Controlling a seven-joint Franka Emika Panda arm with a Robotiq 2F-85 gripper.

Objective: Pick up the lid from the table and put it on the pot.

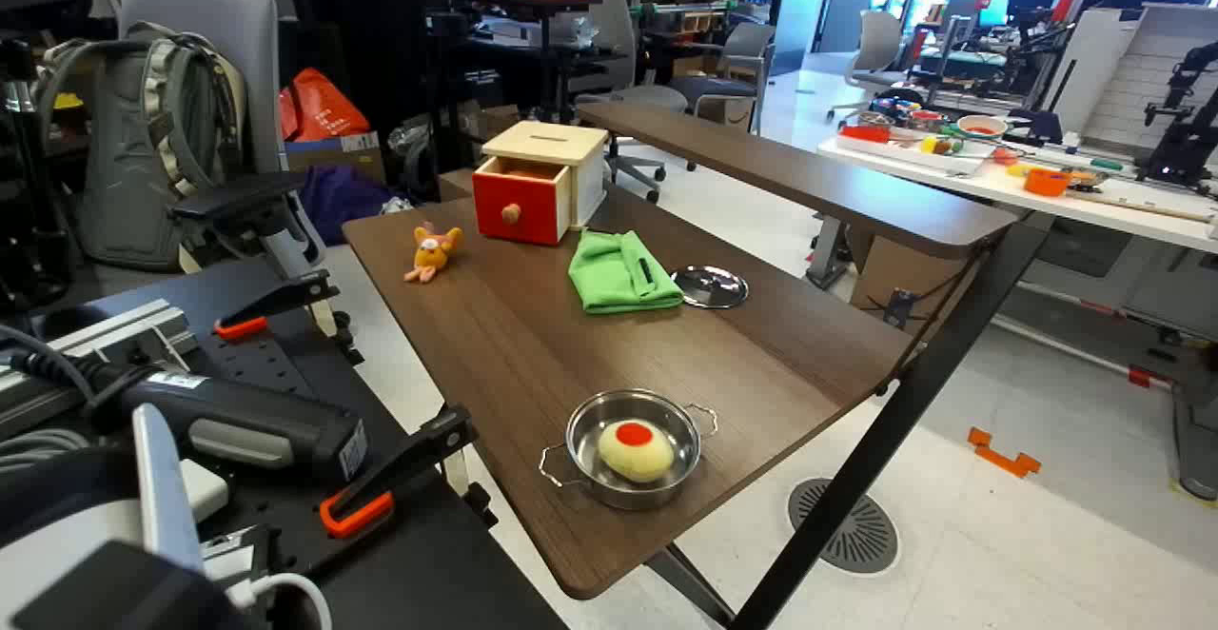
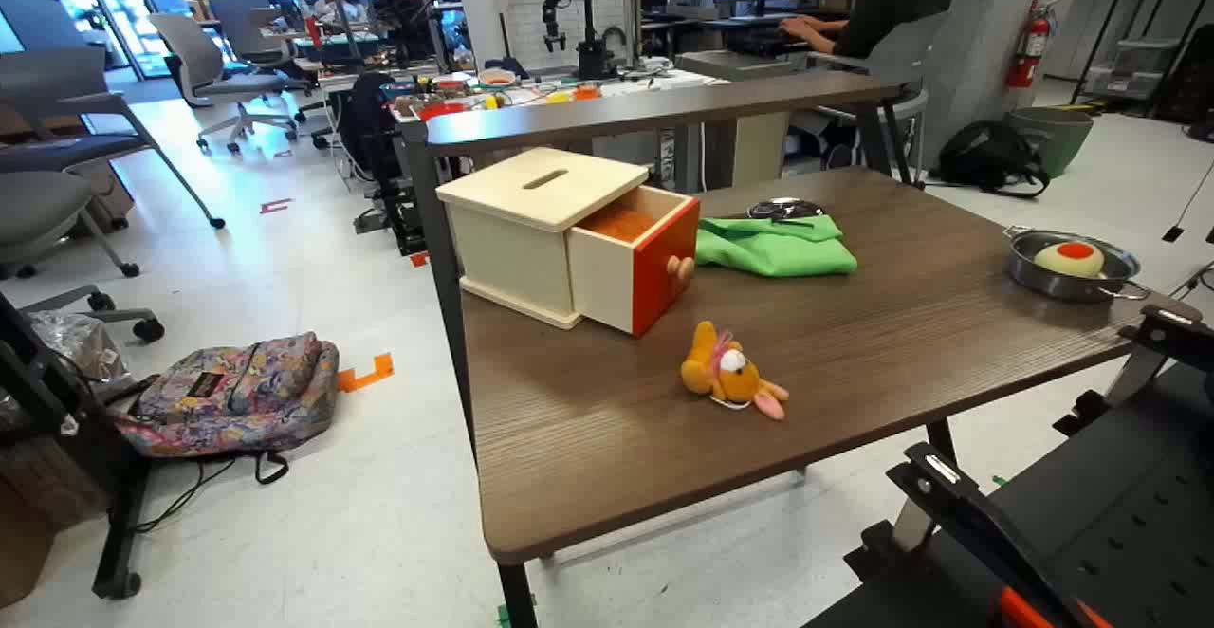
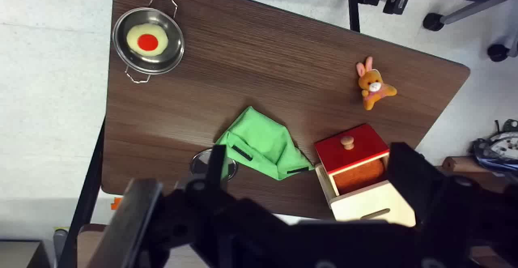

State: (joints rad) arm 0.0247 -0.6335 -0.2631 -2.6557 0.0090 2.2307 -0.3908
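Note:
The shiny round metal lid lies flat on the brown table [image 1: 495, 354], touching or very close to the green cloth, in both exterior views [image 1: 714, 289] [image 2: 785, 208]. In the wrist view the lid [image 3: 200, 163] is partly hidden by the left finger and the cloth. The open metal pot [image 1: 636, 499] stands near one table end with a yellow-and-red toy egg [image 1: 636, 462] inside. The pot also shows in the other views [image 2: 1053, 279] [image 3: 175, 43]. My gripper [image 3: 311, 148] is open and empty, with fingers wide apart, above the table. It is not visible in the exterior views.
A crumpled green cloth [image 1: 614, 273] lies beside the lid. A wooden box [image 2: 512, 206] with its red-fronted drawer [image 2: 654, 277] pulled partly out stands near the cloth. An orange plush toy [image 3: 373, 85] lies near it. A raised brown shelf [image 1: 790, 173] runs along a table side.

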